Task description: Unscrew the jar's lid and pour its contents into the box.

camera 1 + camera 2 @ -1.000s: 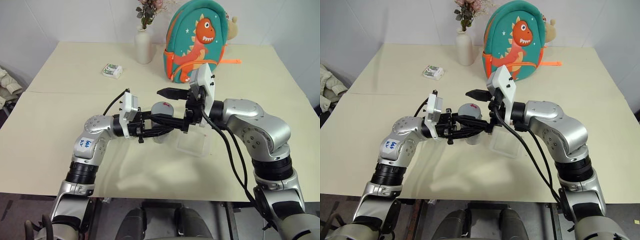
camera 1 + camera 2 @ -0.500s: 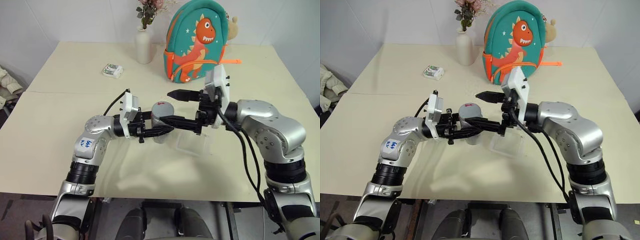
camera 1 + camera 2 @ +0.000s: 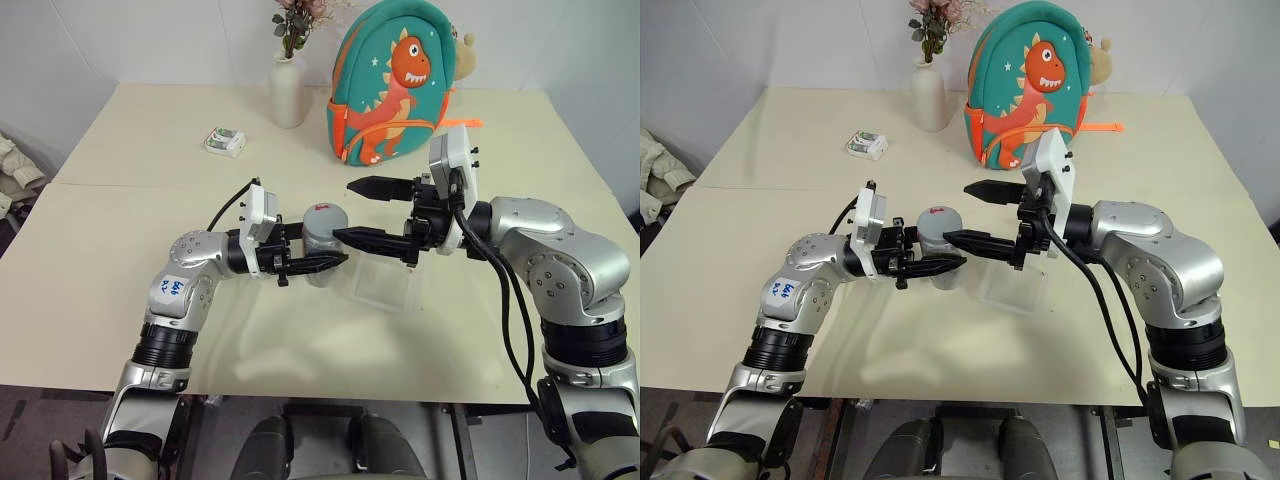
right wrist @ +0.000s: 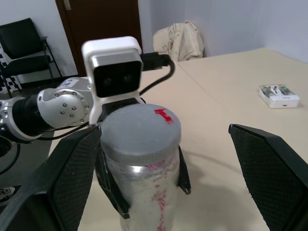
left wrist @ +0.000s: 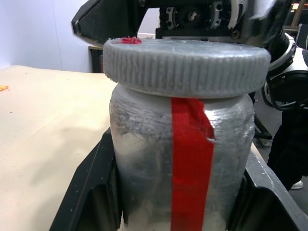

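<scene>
My left gripper [image 3: 328, 252] is shut on the jar [image 3: 322, 243], holding it upright above the table. The jar has a silvery wall and a red strip [image 5: 191, 163], and its grey lid [image 3: 325, 214] sits on top. My right gripper [image 3: 343, 210] is open and level with the lid, its fingertips just to the right of it and not touching. In the right wrist view the lid [image 4: 140, 129] stands between the two spread fingers [image 4: 72, 173]. The clear box [image 3: 387, 284] lies on the table below my right gripper. The contents are hidden behind the jar's wall.
A white vase [image 3: 287, 92] with flowers and a teal dinosaur backpack [image 3: 392, 85] stand at the back of the table [image 3: 120, 250]. A small white packet [image 3: 224, 141] lies at the back left.
My right gripper has drawn back to the right from around the lid, still open. The lid has stayed on the jar. The left arm and the jar have not moved.
</scene>
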Controlling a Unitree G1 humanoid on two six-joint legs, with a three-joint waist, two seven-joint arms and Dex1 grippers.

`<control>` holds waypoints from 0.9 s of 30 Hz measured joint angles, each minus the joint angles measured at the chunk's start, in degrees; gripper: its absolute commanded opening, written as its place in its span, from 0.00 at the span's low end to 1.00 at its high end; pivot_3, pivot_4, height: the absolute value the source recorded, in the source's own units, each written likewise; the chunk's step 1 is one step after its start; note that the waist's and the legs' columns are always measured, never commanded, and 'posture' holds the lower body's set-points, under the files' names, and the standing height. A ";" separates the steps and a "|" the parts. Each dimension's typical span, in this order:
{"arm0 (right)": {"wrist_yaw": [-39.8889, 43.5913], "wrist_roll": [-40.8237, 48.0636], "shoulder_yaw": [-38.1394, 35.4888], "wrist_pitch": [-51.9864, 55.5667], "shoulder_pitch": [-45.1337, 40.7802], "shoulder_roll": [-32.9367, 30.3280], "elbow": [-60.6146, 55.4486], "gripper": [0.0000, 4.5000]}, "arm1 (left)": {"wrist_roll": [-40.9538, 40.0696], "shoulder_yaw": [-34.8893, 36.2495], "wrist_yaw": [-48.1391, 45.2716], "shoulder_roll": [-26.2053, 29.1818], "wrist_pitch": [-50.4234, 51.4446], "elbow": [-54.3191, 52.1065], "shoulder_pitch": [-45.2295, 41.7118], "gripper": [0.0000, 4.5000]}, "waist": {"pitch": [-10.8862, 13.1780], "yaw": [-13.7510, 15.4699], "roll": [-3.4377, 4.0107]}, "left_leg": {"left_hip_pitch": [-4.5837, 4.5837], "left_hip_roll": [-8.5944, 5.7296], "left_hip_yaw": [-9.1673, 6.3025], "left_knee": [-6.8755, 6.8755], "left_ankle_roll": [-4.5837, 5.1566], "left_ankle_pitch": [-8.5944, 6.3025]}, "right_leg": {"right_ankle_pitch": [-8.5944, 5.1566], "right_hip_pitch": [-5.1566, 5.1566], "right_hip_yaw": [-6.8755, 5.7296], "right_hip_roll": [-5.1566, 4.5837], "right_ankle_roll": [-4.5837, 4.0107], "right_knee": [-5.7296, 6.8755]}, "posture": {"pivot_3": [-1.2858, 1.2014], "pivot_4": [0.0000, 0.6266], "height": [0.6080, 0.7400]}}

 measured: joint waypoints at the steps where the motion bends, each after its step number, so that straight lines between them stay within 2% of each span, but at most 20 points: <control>1: 0.21 0.05 0.00 0.01 0.00 -0.01 0.02 0.99 | 0.00 0.00 0.00 0.00 0.00 0.00 0.00 0.46 | 0.00 0.00 0.00 | 0.00 0.00 0.00 0.00 0.00 0.00 | 0.00 0.00 0.00 0.00 0.00 0.00 | 0.52 0.24 1.00; 12: 0.29 2.33 1.58 0.43 -1.01 2.55 -1.54 0.99 | -0.01 0.03 0.06 -0.01 0.00 -0.02 0.00 0.46 | 0.00 -0.03 0.00 | 0.00 0.00 -0.01 0.01 0.00 0.00 | 0.00 0.00 0.00 0.00 0.00 0.01 | 0.52 0.24 1.00; 19: -0.47 -1.37 5.02 -0.28 -3.64 4.85 0.67 0.99 | -0.02 0.04 0.08 -0.07 0.01 -0.02 0.00 0.46 | 0.00 0.01 0.00 | -0.01 -0.01 -0.01 0.01 0.00 0.00 | 0.00 0.00 -0.01 -0.01 0.00 0.00 | 0.52 0.24 1.00; 27: 0.63 -3.68 5.47 -1.78 -4.33 5.25 2.94 0.99 | -0.04 0.04 0.53 -0.09 0.09 -0.56 0.05 0.46 | 0.00 -0.02 0.00 | -0.01 0.00 -0.01 0.00 0.00 0.00 | 0.00 -0.01 -0.01 -0.01 0.00 0.00 | 0.52 0.24 1.00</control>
